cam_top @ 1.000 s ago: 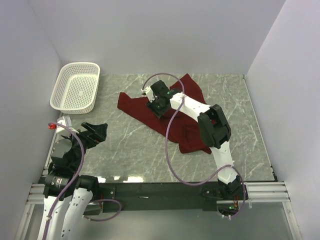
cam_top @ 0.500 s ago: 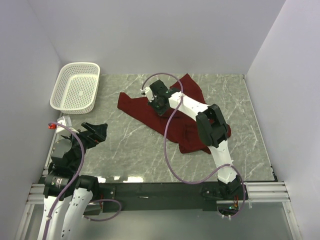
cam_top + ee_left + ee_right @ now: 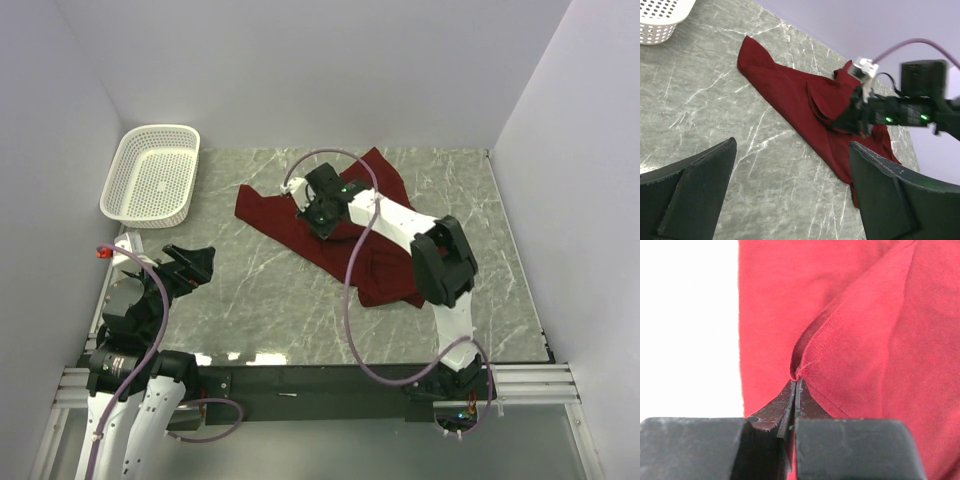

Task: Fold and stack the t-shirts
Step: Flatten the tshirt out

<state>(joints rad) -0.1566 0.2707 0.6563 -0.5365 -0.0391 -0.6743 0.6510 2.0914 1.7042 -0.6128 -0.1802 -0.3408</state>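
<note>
A maroon t-shirt (image 3: 272, 213) lies crumpled and spread across the far middle of the marble table. My right gripper (image 3: 322, 214) reaches over its left half and is shut on a pinched edge of the cloth (image 3: 860, 340). In the right wrist view the jaws meet at the fold (image 3: 796, 381). The left wrist view shows the t-shirt (image 3: 785, 87) with the right gripper (image 3: 850, 119) on it. My left gripper (image 3: 196, 262) hovers near the table's left front, well apart from the shirt, open with nothing between its fingers (image 3: 792, 145).
A white mesh basket (image 3: 152, 175) stands at the far left corner, its rim also visible in the left wrist view (image 3: 660, 20). Purple walls close in the table on three sides. A purple cable loops from the right arm over the shirt.
The right gripper has closed on the t-shirt's edge, and the right arm's elbow has swung to the right. The left arm has not moved.
</note>
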